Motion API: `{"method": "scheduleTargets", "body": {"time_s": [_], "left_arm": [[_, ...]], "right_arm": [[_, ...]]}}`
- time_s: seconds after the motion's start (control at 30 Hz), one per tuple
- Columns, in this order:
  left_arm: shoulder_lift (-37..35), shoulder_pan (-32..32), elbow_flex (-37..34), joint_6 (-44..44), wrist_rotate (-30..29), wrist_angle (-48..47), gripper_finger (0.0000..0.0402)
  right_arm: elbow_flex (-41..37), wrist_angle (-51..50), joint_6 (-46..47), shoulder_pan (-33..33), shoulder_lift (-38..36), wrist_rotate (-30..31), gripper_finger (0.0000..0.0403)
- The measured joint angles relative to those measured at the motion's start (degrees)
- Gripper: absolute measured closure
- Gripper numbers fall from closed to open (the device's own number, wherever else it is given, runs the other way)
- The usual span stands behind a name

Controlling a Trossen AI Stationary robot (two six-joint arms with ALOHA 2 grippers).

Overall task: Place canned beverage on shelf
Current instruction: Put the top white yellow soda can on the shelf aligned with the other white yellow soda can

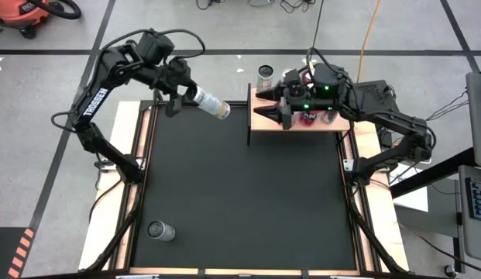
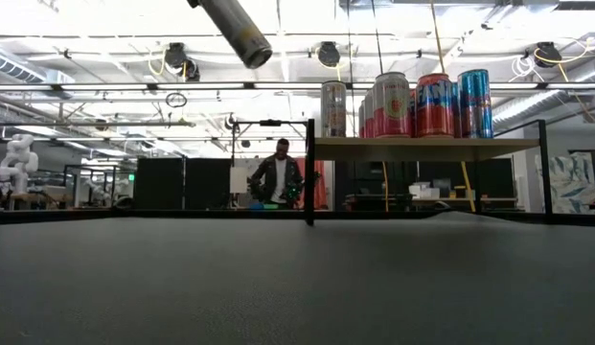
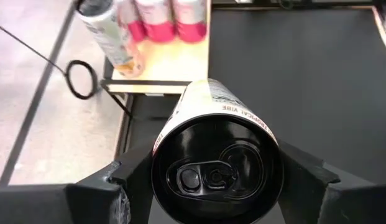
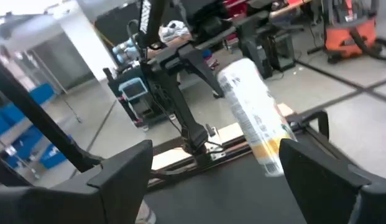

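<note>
My left pincer [image 1: 180, 96] is gripping a slim white can [image 1: 211, 102], one finger [image 3: 127, 180] pressing each side near the tab end [image 3: 217, 177]; the can is lying tilted between them, its far end pointing across the black table [image 1: 240, 201] toward the shelf [image 1: 259, 122], clear of the table and not yet reaching the board. My right pincer [image 1: 265, 108] is hovering over the shelf's near end, fingers [image 4: 118, 171] standing apart and holding nothing. The shelf is carrying upright cans: a silver one [image 2: 333, 108], red-and-white ones [image 2: 393, 104] and a blue one [image 2: 474, 103]. Another can [image 1: 160, 230] is standing near the table's front left corner. A person [image 2: 280, 179] is standing in the room beyond.
</note>
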Motion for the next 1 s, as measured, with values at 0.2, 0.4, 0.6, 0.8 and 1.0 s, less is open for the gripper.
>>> {"method": "scheduleTargets", "body": {"time_s": [0.2, 0.4, 0.6, 0.8, 1.0], "left_arm": [[0.0, -1.6, 0.0, -12.8, -2.5, 6.6, 0.015], [0.0, -1.9, 0.0, -39.8, -3.6, 9.6, 0.015], [0.0, -1.9, 0.0, -57.5, -3.8, 9.5, 0.015], [0.0, -1.9, 0.0, -63.3, -3.4, 11.6, 0.015], [0.1, -1.9, -0.1, -63.7, -1.4, 12.0, 0.015]], "right_arm": [[7.4, -4.1, -11.9, 1.6, 5.3, 3.3, 0.0073], [14.1, -9.0, -28.4, 4.4, 9.6, 17.7, 0.0067], [16.7, -10.0, -32.5, 4.7, 13.3, 21.1, 0.0045], [16.7, -12.8, -32.7, 4.7, 16.9, 21.0, 0.0032], [16.7, -11.8, -34.1, 4.5, 19.7, 27.4, 0.003]]}}
